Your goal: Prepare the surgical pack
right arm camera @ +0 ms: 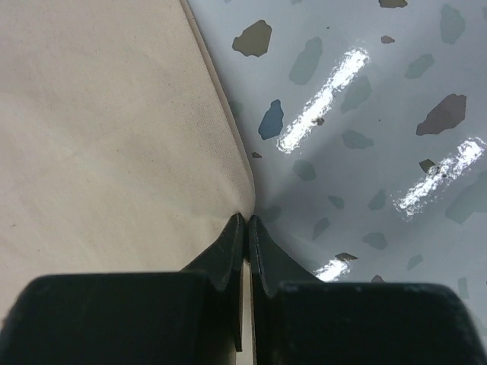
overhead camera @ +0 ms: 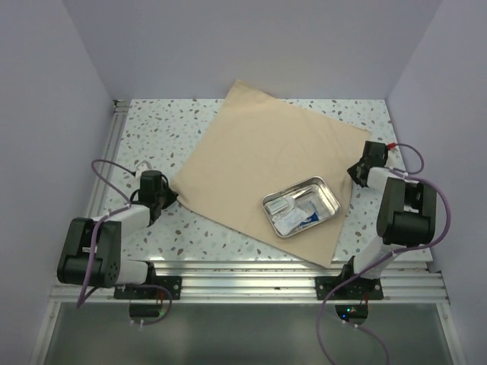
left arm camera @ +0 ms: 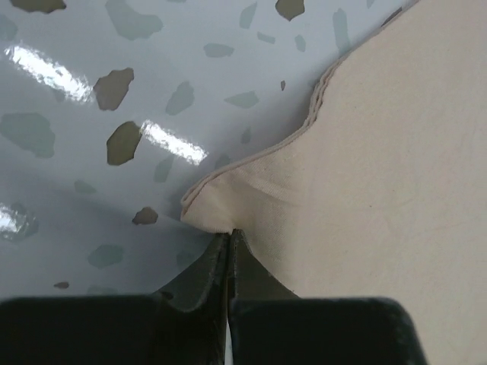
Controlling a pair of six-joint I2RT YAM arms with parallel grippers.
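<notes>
The tray [overhead camera: 327, 198], on the wrap [overhead camera: 251, 152], holds sachets [overhead camera: 294, 214]. The left gripper [left arm camera: 228, 237] is clamped on the wrap's left corner and the right gripper [right arm camera: 247, 222] on its right edge. Bare table [overhead camera: 152, 129] borders the wrap.

The sheet [overhead camera: 259, 152] lies mid-frame on the table [overhead camera: 152, 129]; the tray [overhead camera: 332, 192] sits on its lower right part, with sachets [overhead camera: 293, 214] inside it.

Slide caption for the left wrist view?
Left claw pinching a corner of the beige wrap sheet on the speckled table.
</notes>
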